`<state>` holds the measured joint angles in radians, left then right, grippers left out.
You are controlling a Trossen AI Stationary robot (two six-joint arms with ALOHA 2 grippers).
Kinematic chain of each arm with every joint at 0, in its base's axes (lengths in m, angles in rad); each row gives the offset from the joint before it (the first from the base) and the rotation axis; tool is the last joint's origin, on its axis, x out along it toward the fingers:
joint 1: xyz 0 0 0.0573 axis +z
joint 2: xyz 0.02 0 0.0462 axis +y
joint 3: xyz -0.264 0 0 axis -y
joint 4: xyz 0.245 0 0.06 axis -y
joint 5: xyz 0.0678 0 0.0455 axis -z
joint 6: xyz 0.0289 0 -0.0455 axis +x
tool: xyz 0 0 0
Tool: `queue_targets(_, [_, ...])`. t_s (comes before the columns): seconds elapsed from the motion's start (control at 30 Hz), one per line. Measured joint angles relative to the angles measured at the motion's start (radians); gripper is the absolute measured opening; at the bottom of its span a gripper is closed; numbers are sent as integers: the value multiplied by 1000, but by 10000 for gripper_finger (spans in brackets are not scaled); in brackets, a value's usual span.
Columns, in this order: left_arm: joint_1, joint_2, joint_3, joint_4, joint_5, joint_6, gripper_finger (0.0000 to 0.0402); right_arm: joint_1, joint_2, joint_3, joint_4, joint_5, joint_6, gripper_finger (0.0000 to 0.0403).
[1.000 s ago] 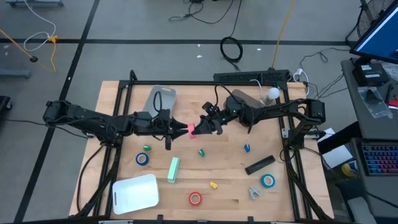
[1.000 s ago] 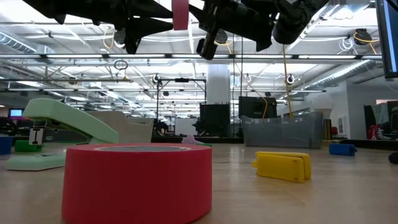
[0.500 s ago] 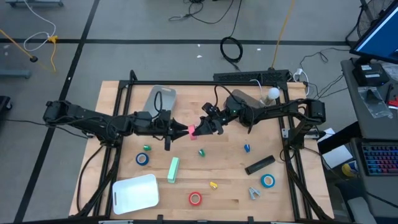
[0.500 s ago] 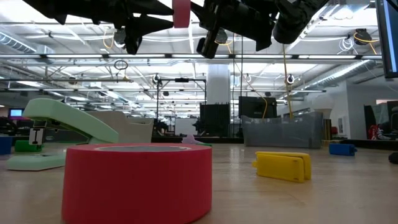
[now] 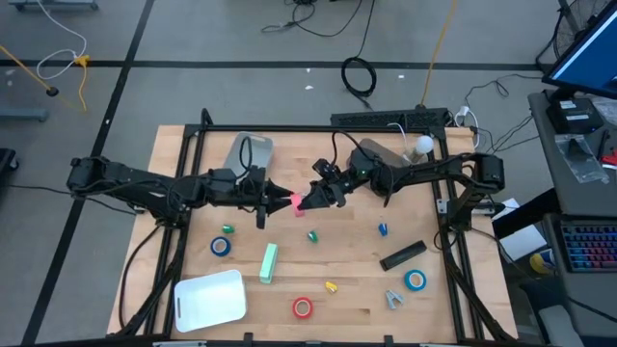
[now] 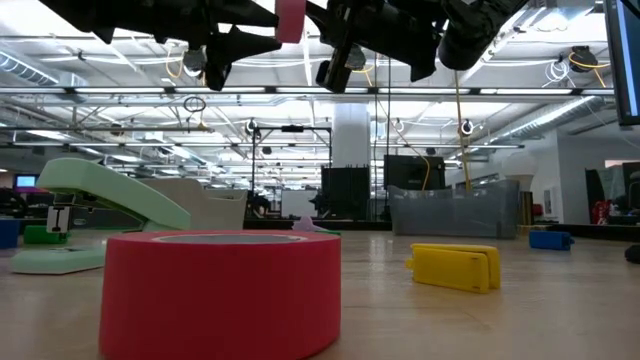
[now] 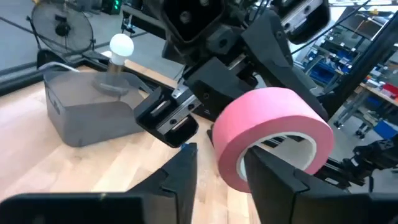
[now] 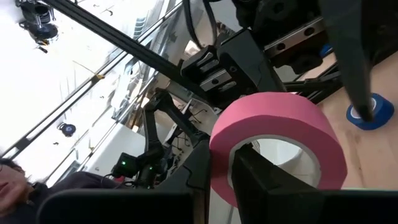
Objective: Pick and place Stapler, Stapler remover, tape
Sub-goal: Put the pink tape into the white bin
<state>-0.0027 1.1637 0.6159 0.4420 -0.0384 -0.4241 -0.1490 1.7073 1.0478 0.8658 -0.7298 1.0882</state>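
A pink roll of tape (image 5: 294,201) hangs high over the table's middle, between my two grippers. My right gripper (image 5: 310,200) reaches it from the right and is shut on its wall. My left gripper (image 5: 274,200) reaches it from the left and is open. One left finger (image 7: 280,180) stands in front of the roll's core. The other (image 7: 177,180) stands outside the wall with a gap showing. On the table lie a green stapler (image 5: 268,262), a black stapler (image 5: 402,255), two blue tape rolls (image 5: 221,246) (image 5: 415,280) and a red roll (image 5: 303,307). My right gripper pinches the pink roll's wall (image 8: 219,163), one finger (image 8: 261,177) inside the white core and the other outside. The fingers come about level from the table's right. The roll stands on edge, lifted well clear of the table.
A white tray (image 5: 209,297) lies near the front left. Two grey bins (image 5: 249,154) (image 5: 381,154) stand at the back, with a light bulb (image 5: 422,145) by the right one. Small yellow (image 5: 332,287), green (image 5: 228,229), blue (image 5: 383,229) and grey (image 5: 393,300) pieces dot the table.
My left gripper has opened a little and rolled slightly, its outer finger coming off the pink roll's wall. The roll stays where it was, in my right gripper.
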Motion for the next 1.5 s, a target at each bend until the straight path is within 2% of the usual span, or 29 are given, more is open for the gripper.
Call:
queue_targets(0.2, [1, 0, 0, -4, -7, 4, 197, 0, 0, 0, 2, -2, 0, 31])
queue_targets(0.3, [1, 0, -1, -4, -9, 3, 201, 0, 0, 0, 0, 7, 0, 31])
queue_targets(0.43, [1, 0, -1, -3, -9, 4, 161, 0, 0, 0, -3, 23, 0, 31])
queue_targets(0.63, [1, 0, -1, -2, 30, 10, 48, -1, 0, -1, -5, 26, 5, 31])
queue_targets(0.7, [1, -1, -2, -3, 40, 15, 21, -1, 0, -1, -5, 24, 5, 33])
queue_targets(0.9, [1, 0, -2, -3, 34, 3, 35, -1, 0, -1, -4, 23, 6, 64])
queue_targets(1.0, [1, 0, -2, -1, 34, 2, 25, -1, 0, -2, -4, 20, 5, 77])
queue_targets(1.27, [1, -1, -2, -11, 39, -1, 20, -3, 1, -2, -5, -27, 19, 79])
queue_targets(1.4, [7, -45, -1, -147, 30, 4, 20, -12, 3, -4, -17, -87, 50, 78])
queue_targets(1.5, [21, -104, -5, -321, -42, 5, 20, -5, -1, -8, 6, -140, 53, 78])
